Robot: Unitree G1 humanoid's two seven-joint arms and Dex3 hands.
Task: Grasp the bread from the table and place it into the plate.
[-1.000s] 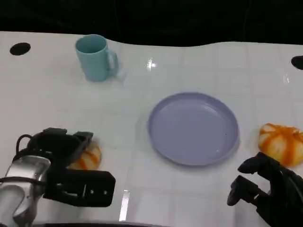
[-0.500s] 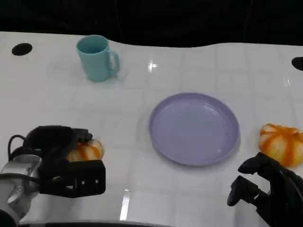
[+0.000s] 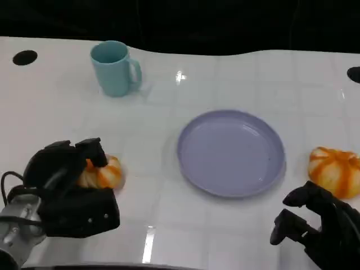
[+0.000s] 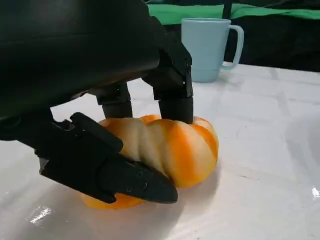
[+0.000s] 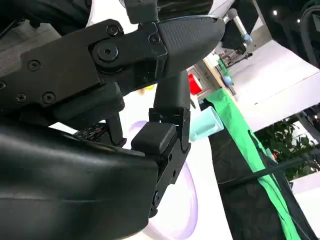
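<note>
Left hand (image 3: 67, 185): fingers (image 4: 172, 95) press down on top of the bread (image 4: 170, 147), with the opposing finger wedged low against its near side. I read this as a grip on the bread, which rests on the white table (image 3: 169, 225) near the table's left front, well apart from the plate (image 3: 230, 152). Step in hand, by my judgement: grasp made, lift not yet begun. Next move calls for a straight lift, then a carry rightward over the plate rim before lowering.

Right hand (image 3: 318, 225): fingers curled inward, nothing in them, idle at the right front near a second bread (image 3: 336, 170). Teal mug (image 3: 115, 67) stands far back left.
</note>
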